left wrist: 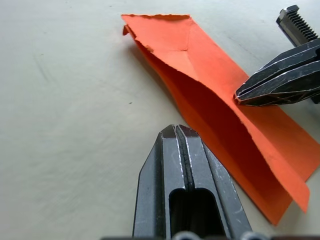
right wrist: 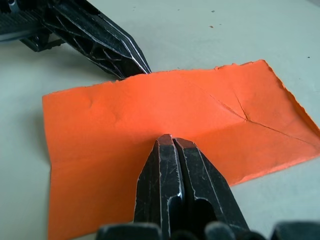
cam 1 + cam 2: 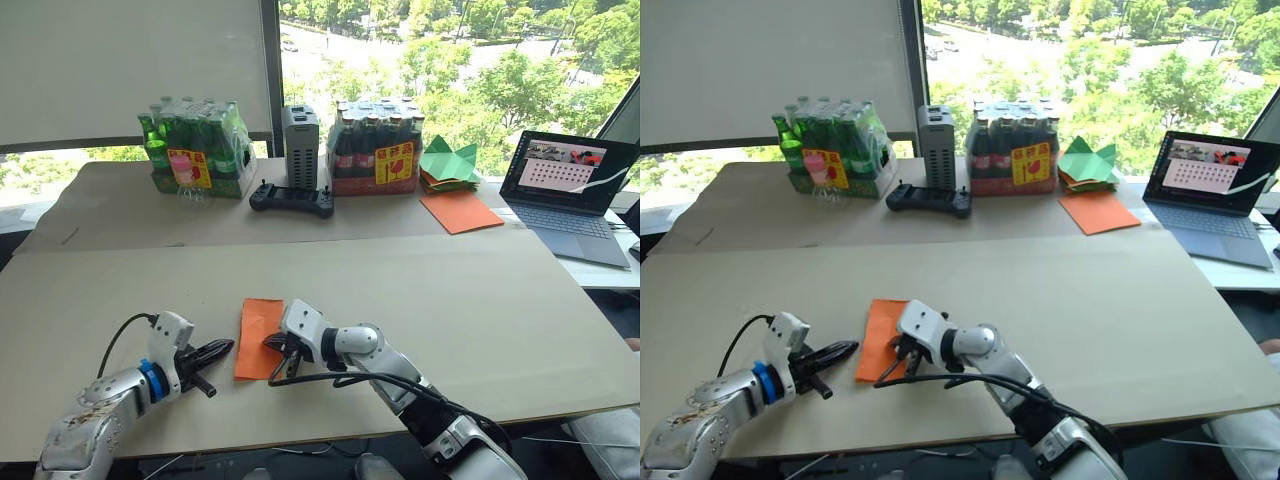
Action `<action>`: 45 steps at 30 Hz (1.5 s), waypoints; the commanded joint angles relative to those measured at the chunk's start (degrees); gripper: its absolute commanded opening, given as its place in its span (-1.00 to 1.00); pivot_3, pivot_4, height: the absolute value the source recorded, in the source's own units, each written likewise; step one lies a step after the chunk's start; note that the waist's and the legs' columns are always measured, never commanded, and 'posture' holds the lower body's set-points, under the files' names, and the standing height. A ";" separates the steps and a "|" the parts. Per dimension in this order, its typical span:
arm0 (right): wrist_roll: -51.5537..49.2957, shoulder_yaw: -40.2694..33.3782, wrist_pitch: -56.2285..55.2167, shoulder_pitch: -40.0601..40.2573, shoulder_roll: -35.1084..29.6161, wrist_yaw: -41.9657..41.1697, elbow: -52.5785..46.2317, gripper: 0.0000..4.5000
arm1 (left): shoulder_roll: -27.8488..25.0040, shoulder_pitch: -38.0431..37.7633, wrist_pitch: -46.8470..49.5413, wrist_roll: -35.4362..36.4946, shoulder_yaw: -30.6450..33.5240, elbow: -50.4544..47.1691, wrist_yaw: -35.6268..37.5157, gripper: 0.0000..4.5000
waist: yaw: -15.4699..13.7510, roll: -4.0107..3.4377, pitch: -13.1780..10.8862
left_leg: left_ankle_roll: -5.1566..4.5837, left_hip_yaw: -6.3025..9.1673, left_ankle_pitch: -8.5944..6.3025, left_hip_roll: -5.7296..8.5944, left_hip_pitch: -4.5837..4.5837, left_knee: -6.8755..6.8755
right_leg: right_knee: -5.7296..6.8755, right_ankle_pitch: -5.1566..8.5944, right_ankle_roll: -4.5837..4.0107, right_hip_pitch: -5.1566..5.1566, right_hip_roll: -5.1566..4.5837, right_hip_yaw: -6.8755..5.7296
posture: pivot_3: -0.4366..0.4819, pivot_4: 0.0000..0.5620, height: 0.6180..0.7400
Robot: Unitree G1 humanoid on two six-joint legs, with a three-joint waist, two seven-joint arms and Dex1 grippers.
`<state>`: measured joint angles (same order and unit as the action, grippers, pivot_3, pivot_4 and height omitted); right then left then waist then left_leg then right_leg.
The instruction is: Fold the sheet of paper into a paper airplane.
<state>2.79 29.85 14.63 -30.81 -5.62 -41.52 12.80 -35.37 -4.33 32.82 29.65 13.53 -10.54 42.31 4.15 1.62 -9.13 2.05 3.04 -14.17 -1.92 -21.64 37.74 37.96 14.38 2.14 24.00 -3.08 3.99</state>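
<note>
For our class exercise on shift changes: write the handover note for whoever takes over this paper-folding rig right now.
Left gripper: shut, empty, tips at the left edge of the sheet of paper.
Right gripper: shut, tips pressing down on the sheet.
The sheet lies on the table between the grippers, folded lengthwise, one flap raised.
Done: first fold and some diagonal creases.
Left: nose and wing folds; no airplane shape yet.
</note>
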 commanded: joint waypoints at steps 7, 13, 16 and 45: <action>2.19 1.02 0.56 1.30 -0.88 -0.31 0.99 -1.00 | 0.00 3.27 6.94 8.35 6.59 -4.20 -1.77 -0.99 | -0.17 0.01 0.00 | 0.00 0.01 0.00 0.02 -0.04 0.00 | -0.03 0.00 -0.01 0.00 -0.01 0.00 | -0.05 -0.47 1.00; 2.44 0.73 1.09 1.39 -0.99 0.12 0.74 -1.00 | 1.91 5.64 9.65 10.42 3.00 -7.59 -3.10 -0.99 | -0.18 0.01 0.00 | 0.01 0.01 0.00 0.03 -0.05 0.00 | -0.04 0.00 -0.01 -0.01 -0.02 0.00 | -0.05 -0.47 1.00; 2.48 0.62 1.50 1.58 -0.98 0.57 0.45 -1.00 | 2.42 5.95 10.59 10.81 1.29 -8.27 -3.10 -0.99 | -0.19 0.01 0.00 | 0.01 0.01 0.00 0.03 -0.07 0.00 | -0.04 -0.01 -0.01 0.00 -0.02 0.00 | -0.05 -0.47 1.00; 0.19 1.12 6.71 2.85 -7.80 -5.65 -12.84 -1.00 | 2.01 5.54 2.72 0.04 -9.02 2.36 0.20 -0.99 | -0.44 0.00 0.00 | 0.01 0.00 0.00 0.05 -0.06 0.00 | -0.15 0.00 -0.02 -0.05 -0.03 0.00 | -0.05 -0.47 1.00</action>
<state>3.22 30.26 20.39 -28.22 -13.56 -46.07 1.29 -33.53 1.63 35.08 31.13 5.49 -9.78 43.13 3.72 1.63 -9.13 2.06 3.04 -14.18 -1.87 -21.70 37.74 37.81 14.38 2.12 23.94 -3.11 3.98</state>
